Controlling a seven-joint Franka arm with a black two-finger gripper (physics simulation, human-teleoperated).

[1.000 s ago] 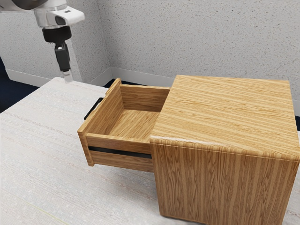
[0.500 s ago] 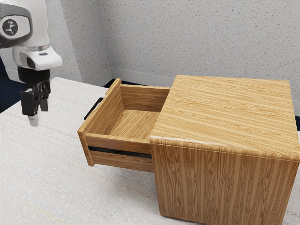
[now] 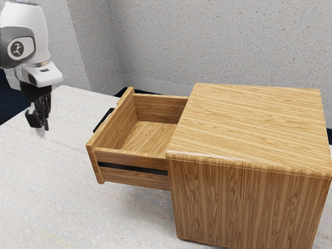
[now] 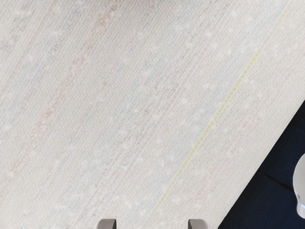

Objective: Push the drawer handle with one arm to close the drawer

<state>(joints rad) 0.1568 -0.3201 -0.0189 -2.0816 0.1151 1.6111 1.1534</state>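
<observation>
The hand [image 3: 43,128] is open, its two fingertips standing well apart in the wrist view, with nothing between them. It hangs above the worktop [image 3: 57,197] on the exterior view's left, apart from the black handle [image 3: 102,120] and touching nothing I can make out.

Compared with the previous exterior picture, the hand is slightly more tilted and its wrist is lower; the drawer [image 3: 132,179] has not shifted. It stays pulled out of the wooden cabinet [image 3: 244,202], its front and handle toward the exterior view's left (the inside looks bare).

The worktop is pale and finely streaked, with a thin yellowish line [image 4: 221,109] across it in the wrist view. Beyond its edge lies a dark blue floor [image 4: 257,205], a rounded white shape [image 4: 300,183] showing over it. Speckled grey walls [image 3: 207,41] rise behind, above a pale skirting board [image 3: 161,88].
</observation>
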